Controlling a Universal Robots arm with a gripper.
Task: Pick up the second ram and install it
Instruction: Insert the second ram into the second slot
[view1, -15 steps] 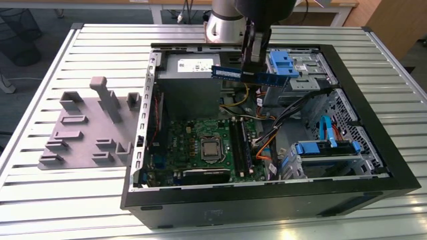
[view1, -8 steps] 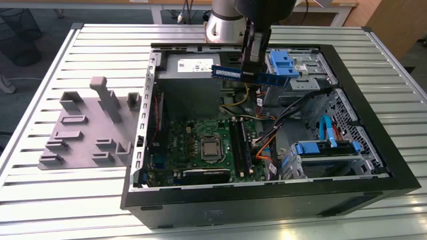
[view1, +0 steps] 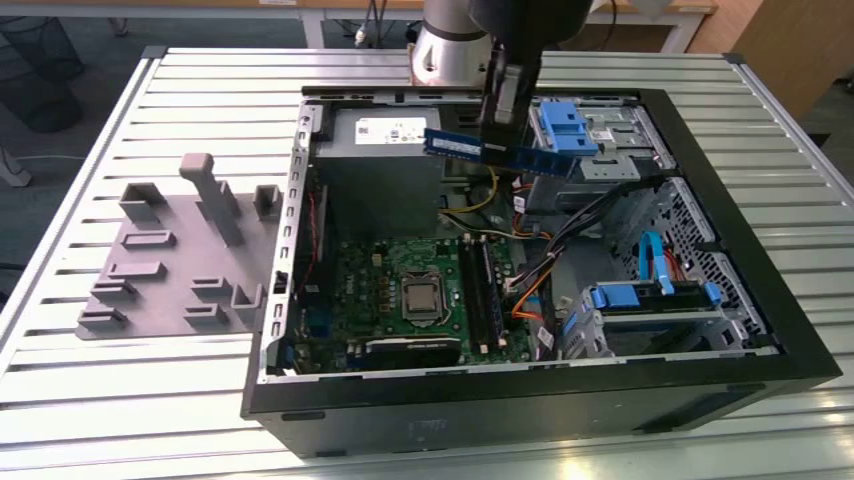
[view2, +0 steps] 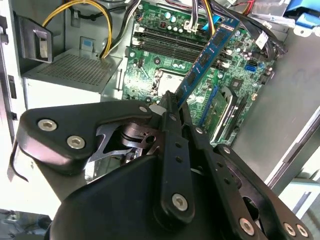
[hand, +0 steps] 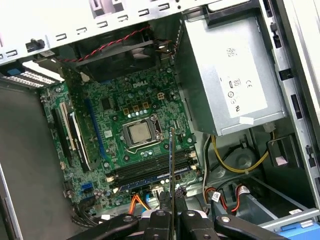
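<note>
Slatted table (view1: 160, 400), open computer case (view1: 534, 410), fingers (view2: 172, 132) clamped on second ram (view1: 487, 152) above motherboard (view1: 400, 270)

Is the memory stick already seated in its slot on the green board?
No, the memory stick hangs in the shut jaws above the open case, clear of the green board.

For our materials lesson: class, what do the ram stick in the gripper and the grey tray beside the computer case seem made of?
The second ram: probably fibreglass circuit board with a blue lacquered face; it juts out thin, flat and unbent. The grey tray: likely moulded plastic, matt, judging by its uniform colour and one-piece posts.
</note>
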